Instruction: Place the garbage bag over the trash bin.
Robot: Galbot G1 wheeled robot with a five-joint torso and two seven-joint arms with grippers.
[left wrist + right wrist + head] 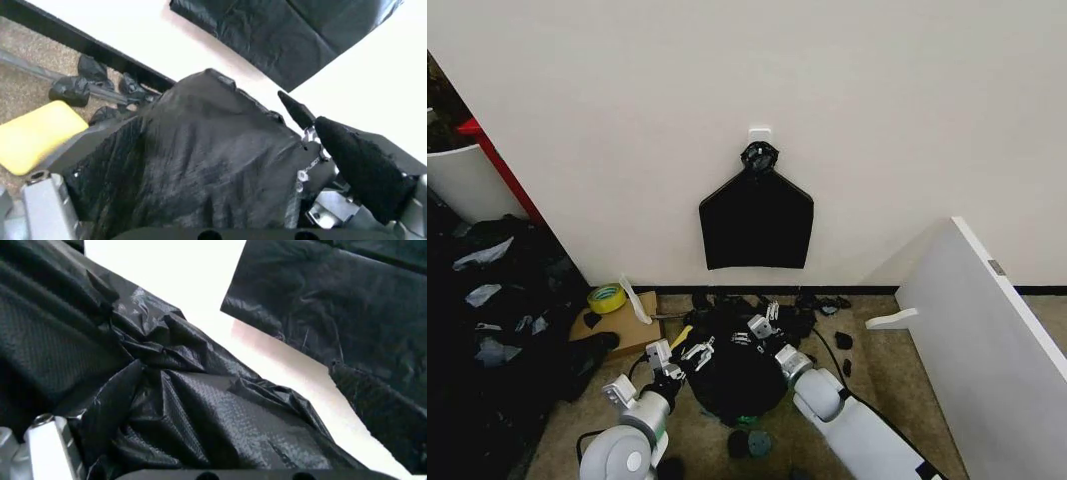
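Nearby, scraps (842,340) ring the garbage bag (737,375); both jaws are open, gripping nothing.

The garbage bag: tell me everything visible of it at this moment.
The garbage bag is thin, glossy black plastic, heavily crinkled, with a fine embossed texture in the wrist views. It sits on the floor below the wall, draped as a rounded mound that covers the bin; a trace of green shows at its base. The left gripper and right gripper are both at its top, with their fingers wide open.
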